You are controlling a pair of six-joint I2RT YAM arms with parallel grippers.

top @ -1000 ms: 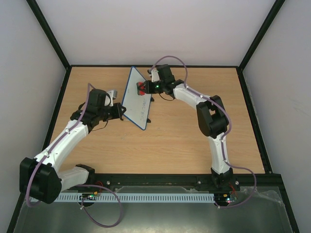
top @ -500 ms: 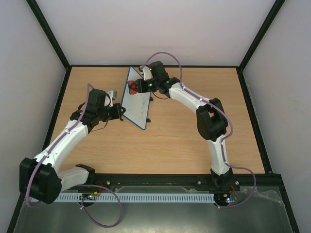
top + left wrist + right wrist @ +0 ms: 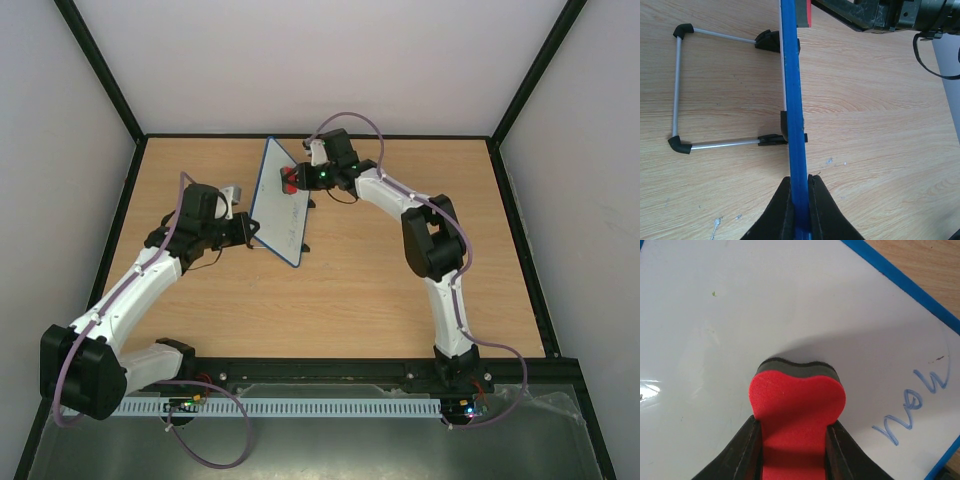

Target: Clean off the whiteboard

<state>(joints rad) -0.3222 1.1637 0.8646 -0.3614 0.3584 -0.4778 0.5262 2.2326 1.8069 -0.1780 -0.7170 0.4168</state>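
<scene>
Nearest us, our left gripper [image 3: 800, 180] has its 2 fingers pressed onto the dark blue rim of the small white whiteboard [image 3: 280, 212]. The board stands tilted on the wooden table [image 3: 380, 280], left of centre. Beyond it, our right gripper [image 3: 792, 424] pinches the red foam eraser block [image 3: 796, 402] against the face. Within the last second it slid leftward across the board and returned, 1 stroke. Blue handwriting [image 3: 912, 407] remains beside the eraser, so we judge the wiping unfinished.
</scene>
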